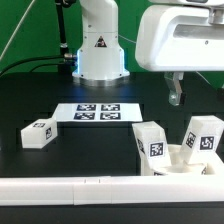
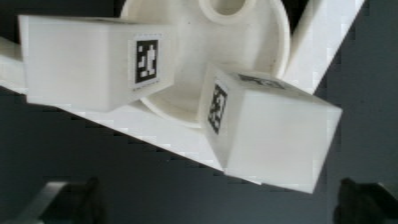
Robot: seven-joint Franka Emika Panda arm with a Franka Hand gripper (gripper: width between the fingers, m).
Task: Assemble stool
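The marker board (image 1: 99,113) lies flat on the black worktop (image 1: 60,160), well apart from the long white border rail (image 1: 60,188).

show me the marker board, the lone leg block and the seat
marker board (image 1: 98,112): exterior view, middle of the sheet
lone leg block (image 1: 36,138): exterior view, front face
seat (image 2: 240,45): wrist view, bare inner surface

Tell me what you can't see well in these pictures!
- Seat: in the exterior view, two blocks standing in front hide most of it. In the wrist view, the picture's edge cuts it off.
- Gripper: in the exterior view it is too small to tell its fingers apart. In the wrist view, its fingertips are dark blurs cut off by the edge.
- Tags on the blocks: too blurry to read in both views.
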